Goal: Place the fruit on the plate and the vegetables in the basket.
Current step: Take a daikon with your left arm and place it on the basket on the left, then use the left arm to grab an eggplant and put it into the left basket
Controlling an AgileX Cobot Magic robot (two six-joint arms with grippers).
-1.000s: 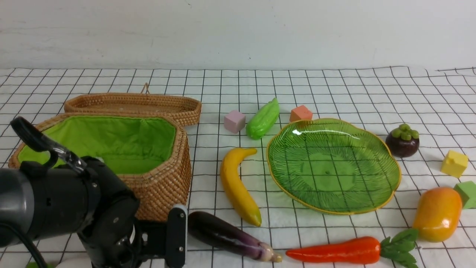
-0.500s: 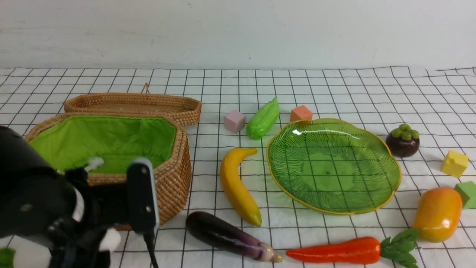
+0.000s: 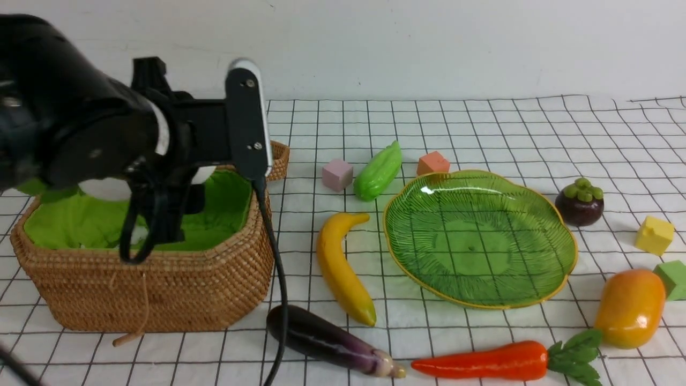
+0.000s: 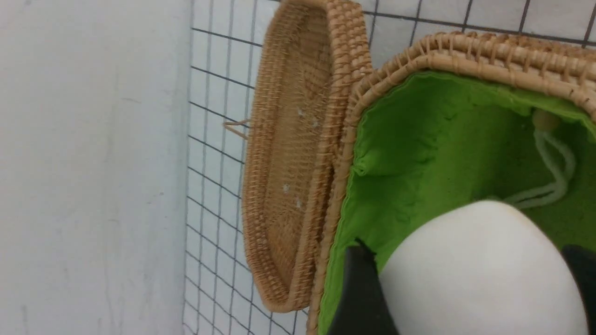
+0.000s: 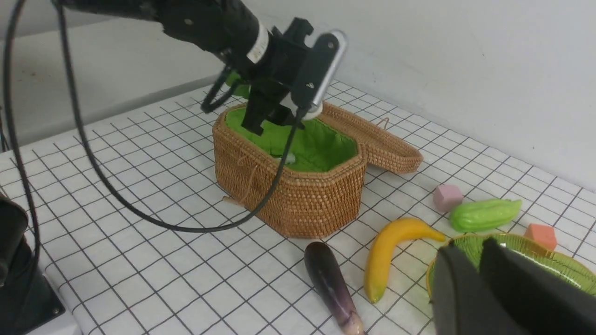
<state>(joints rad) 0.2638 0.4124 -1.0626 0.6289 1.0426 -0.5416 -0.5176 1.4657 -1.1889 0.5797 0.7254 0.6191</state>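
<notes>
My left gripper (image 3: 163,206) is shut on the white radish (image 4: 479,270) and holds it above the green-lined wicker basket (image 3: 161,289). The radish's white body (image 3: 104,188) and green leaves (image 3: 32,187) show beside the arm. On the cloth lie the banana (image 3: 340,268), eggplant (image 3: 327,340), carrot (image 3: 487,362), mango (image 3: 629,308), mangosteen (image 3: 580,202) and gourd (image 3: 379,171). Nothing lies on the green plate (image 3: 477,241). My right gripper (image 5: 470,253) is slightly open and empty, above the plate's near rim (image 5: 465,242); it is out of the front view.
The shallow woven lid (image 3: 278,155) leans behind the basket. Small cubes lie about: pink (image 3: 337,175), orange (image 3: 433,162), yellow (image 3: 655,235), green (image 3: 674,279). A black cable (image 3: 278,289) hangs from the left arm past the basket's right side. A white wall stands behind the table.
My left arm has risen from the table's front left edge with the radish and moved back over the basket. The basket's front now shows whole. Nothing else has moved.
</notes>
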